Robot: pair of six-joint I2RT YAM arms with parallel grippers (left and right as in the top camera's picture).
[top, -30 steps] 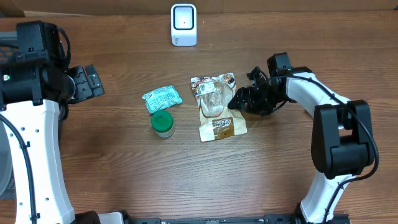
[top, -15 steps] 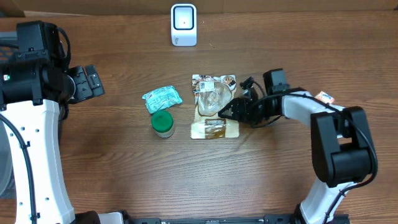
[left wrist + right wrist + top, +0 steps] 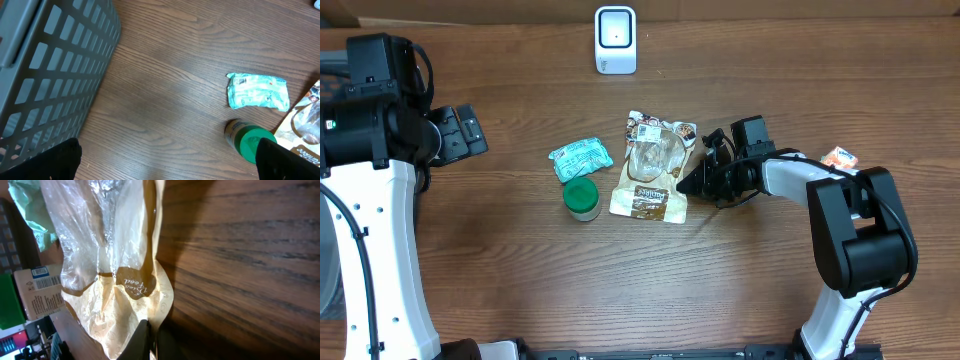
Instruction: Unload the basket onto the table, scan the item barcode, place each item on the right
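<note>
The snack pouch (image 3: pixel 645 195) has slid left and lies mid-table before the scanner (image 3: pixel 615 40), its edge clamped in the right gripper (image 3: pixel 686 183), presumably to carry its barcode there, while the left gripper (image 3: pixel 470 132) idles with jaws apart.

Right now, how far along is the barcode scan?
Done: the right gripper is shut on the right edge of the snack pouch. In hand: the pouch is gripped but sits well apart from the white scanner. Left: lift the pouch and present it to the scanner. The left gripper hangs open at the side, holding nothing.
</note>
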